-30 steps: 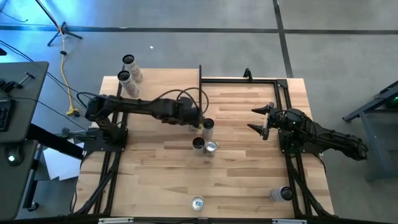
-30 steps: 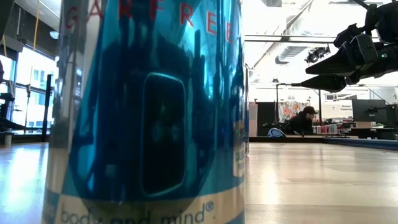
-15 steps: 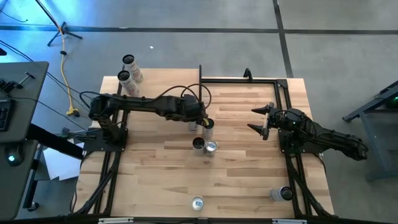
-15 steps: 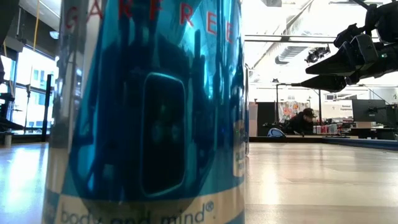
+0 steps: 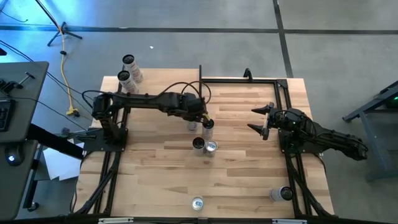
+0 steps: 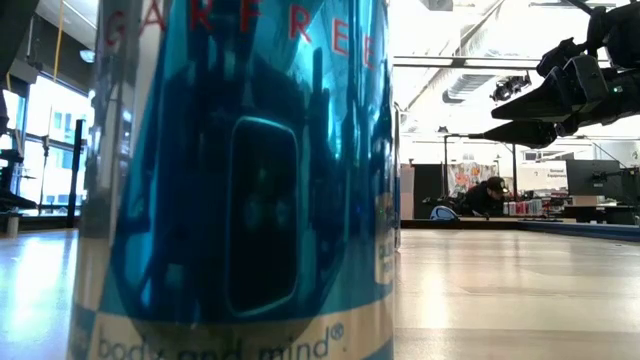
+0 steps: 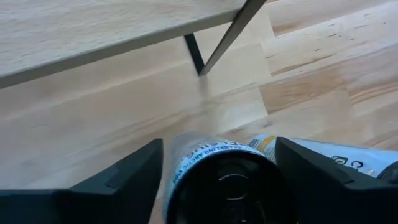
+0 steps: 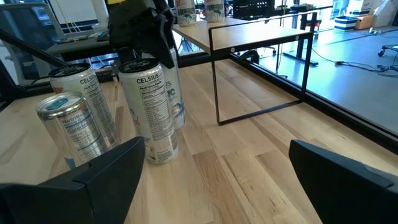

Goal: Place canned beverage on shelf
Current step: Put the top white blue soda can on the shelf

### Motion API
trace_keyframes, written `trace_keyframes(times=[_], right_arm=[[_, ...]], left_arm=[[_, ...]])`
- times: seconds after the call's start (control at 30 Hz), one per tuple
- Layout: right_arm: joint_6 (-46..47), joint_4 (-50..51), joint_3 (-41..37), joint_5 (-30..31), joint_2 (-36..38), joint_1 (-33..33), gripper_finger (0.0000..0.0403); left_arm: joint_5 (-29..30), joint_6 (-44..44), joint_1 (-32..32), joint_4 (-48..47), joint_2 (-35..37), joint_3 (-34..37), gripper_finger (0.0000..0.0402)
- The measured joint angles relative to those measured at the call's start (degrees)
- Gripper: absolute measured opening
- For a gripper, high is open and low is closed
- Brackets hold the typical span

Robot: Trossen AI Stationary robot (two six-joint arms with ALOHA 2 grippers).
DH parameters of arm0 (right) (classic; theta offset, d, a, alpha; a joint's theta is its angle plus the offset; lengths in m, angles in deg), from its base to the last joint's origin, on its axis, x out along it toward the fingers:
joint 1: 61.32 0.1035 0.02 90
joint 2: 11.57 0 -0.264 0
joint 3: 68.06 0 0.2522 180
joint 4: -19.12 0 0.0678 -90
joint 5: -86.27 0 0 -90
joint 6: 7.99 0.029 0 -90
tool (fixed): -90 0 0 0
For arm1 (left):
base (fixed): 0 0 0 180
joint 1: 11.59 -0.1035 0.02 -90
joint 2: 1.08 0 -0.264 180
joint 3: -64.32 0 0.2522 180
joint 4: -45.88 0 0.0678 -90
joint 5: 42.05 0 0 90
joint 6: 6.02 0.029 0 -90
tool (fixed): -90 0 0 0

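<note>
Several upright drink cans cluster mid-table. The left gripper (image 5: 206, 120) straddles the top of one Celsius can (image 8: 149, 109), fingers parted either side, grip unclear. The shelf (image 8: 245, 28) stands just beyond. The right gripper (image 5: 261, 119) hovers wide open, empty, well apart.

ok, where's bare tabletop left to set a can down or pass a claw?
Free: wide planks between the can cluster and right claw, and the near-left stretch beside the lone front can. Crowded: centre, where left claw straddles a can.

Black stand (image 5: 61, 30), yellow cable (image 5: 64, 74), seated person (image 6: 487, 196) beyond table
</note>
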Motion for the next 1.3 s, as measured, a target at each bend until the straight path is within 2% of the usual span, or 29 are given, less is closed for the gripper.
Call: trace_keyframes(times=[0.13,0.2,0.43,0.57,0.7,0.97,1.3], right_arm=[[0.0,0.0,0.0,0.0,0.0,0.0,0.0387],[0.0,0.0,0.0,0.0,0.0,0.0,0.0387],[0.0,0.0,0.0,0.0,0.0,0.0,0.0387],[0.0,0.0,0.0,0.0,0.0,0.0,0.0387],[0.0,0.0,0.0,0.0,0.0,0.0,0.0387],[0.0,0.0,0.0,0.0,0.0,0.0,0.0387],[0.0,0.0,0.0,0.0,0.0,0.0,0.0387]], left_arm=[[0.0,0.0,0.3,-0.2,0.0,0.0,0.0218],[0.0,0.1,0.6,-0.3,0.1,0.0,0.0205],[-0.4,-1.8,1.4,-3.9,0.2,-0.2,0.0205],[-1.4,-2.0,1.4,-5.5,0.4,-0.2,0.0220],[-1.8,-1.8,2.2,-10.8,0.2,-2.2,0.0221],[1.6,-0.8,5.1,-16.2,0.4,-3.3,0.0215],[3.7,-0.7,7.8,-15.0,1.3,-3.3,0.0215]])
